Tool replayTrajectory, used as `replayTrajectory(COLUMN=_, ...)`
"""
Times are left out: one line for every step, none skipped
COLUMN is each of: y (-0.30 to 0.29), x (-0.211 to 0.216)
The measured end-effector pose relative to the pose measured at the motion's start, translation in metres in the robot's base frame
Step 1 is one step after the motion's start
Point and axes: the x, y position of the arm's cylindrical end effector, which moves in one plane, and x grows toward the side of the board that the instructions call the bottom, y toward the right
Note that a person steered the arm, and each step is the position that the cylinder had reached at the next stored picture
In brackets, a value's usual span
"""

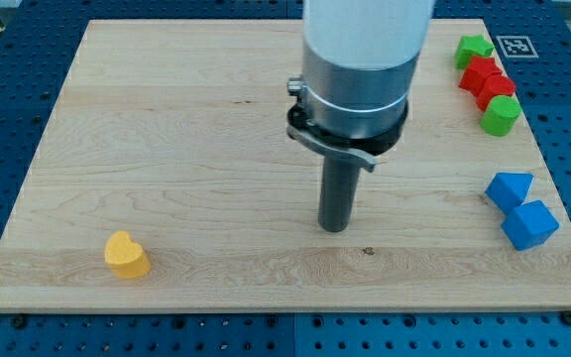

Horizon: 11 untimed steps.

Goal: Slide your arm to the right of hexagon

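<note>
My tip [336,227] rests on the wooden board [167,149] a little right of its middle, touching no block. At the view's top right a cluster runs downward: a green star [474,50], a red block [480,70], a second red block [495,89] that may be the hexagon, and a rounded green block [501,115]. My tip is well to the left of this cluster and lower in the view. The shapes of the red blocks are hard to make out.
Two blue blocks sit at the right edge, a wedge-like one [510,187] and a cube-like one [529,224] touching it. A yellow heart [127,256] lies at the bottom left. A fiducial marker [513,46] is off the board's top right corner.
</note>
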Motion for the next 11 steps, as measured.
replayTrajectory(y=0.013, x=-0.012)
replayTrajectory(y=0.024, x=-0.038)
replayTrajectory(y=0.053, x=-0.053)
replayTrajectory(y=0.075, x=-0.066)
replayTrajectory(y=0.095, x=-0.09)
replayTrajectory(y=0.114, x=-0.123)
replayTrajectory(y=0.121, x=-0.145)
replayTrajectory(y=0.099, x=-0.147)
replayTrajectory(y=0.087, x=-0.147)
replayTrajectory(y=0.075, x=-0.141)
replayTrajectory(y=0.057, x=-0.14)
